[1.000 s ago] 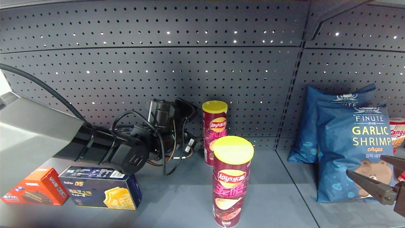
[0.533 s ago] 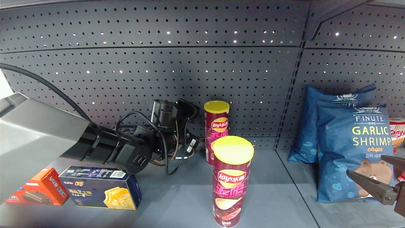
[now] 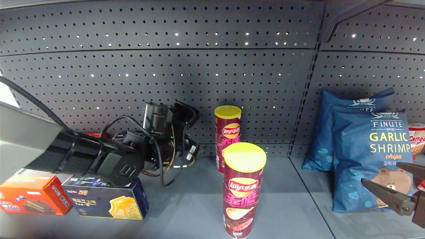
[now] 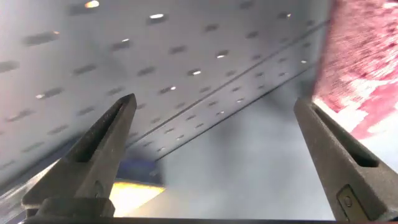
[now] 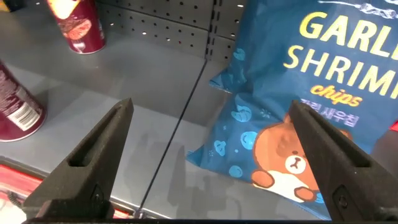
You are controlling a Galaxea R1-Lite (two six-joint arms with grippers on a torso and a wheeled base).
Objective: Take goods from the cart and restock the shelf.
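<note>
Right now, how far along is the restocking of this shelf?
Done: a front chip can and a rear chip can stand on the shelf, shrimp chips bags to their right, a cracker box and an orange box to their left. In hand: nothing; left gripper and right gripper are open, empty. Left: fetching more; how much, I cannot tell.

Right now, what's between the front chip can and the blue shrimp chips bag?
Nothing: in the head view, only bare grey shelf with a panel seam separates the front chip can from the blue bag.
</note>
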